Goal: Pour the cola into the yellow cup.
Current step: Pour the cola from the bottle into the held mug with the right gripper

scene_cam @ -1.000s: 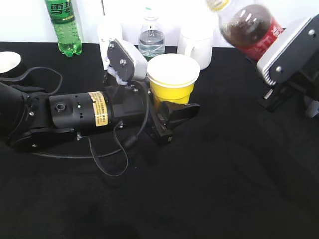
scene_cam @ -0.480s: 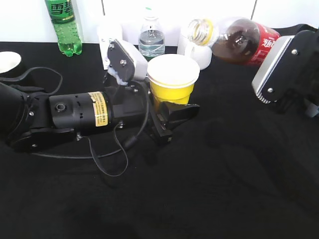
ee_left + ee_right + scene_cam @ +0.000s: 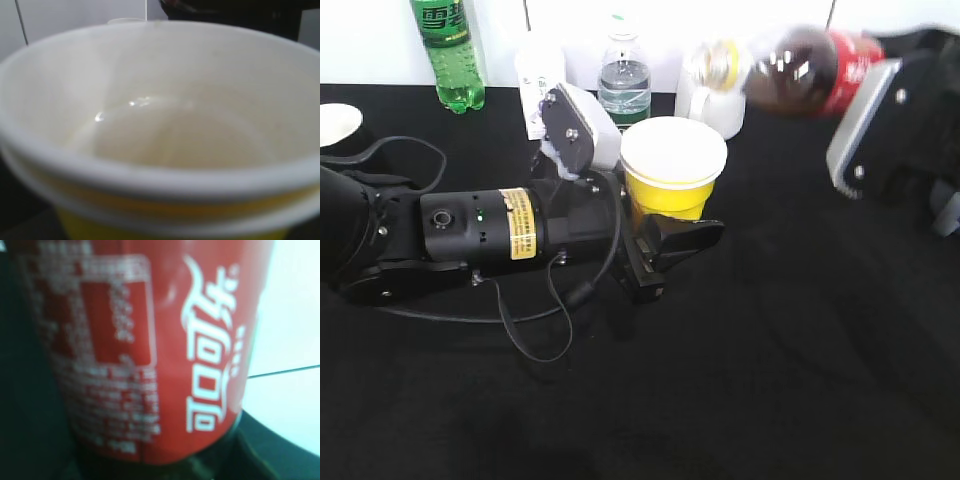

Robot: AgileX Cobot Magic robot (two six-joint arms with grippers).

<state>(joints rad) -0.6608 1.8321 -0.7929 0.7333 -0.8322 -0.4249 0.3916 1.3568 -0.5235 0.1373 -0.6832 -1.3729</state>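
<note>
Cola bottle (image 3: 800, 72) held tipped almost flat in the air at upper right of the exterior view, uncapped neck pointing left, mouth up and to the right of the yellow cup (image 3: 672, 175) and hanging in front of the white mug (image 3: 715, 100), not over the cup opening. Clamped at the red label end by the right gripper (image 3: 875, 125); right wrist view filled by the label (image 3: 145, 360), fingers not visible there, so closed around the bottle judged from the bottle hanging off it. Yellow cup upright above the black table (image 3: 770, 380), gripped low on its wall by the left gripper (image 3: 665, 235), jaws part-closed around the base. Cup interior (image 3: 165, 135) white and dry-looking in the left wrist view, no dark liquid, no stream visible. Dark cola sat in the bottle body, none seen at the mouth. Judged status: both grasps done, bottle lifted and tilted, pour not started. Left to do: shift the mouth left and down over the rim, tilt further, fill. Risk judged: spill past the far rim toward the mug if tilted from here.
</note>
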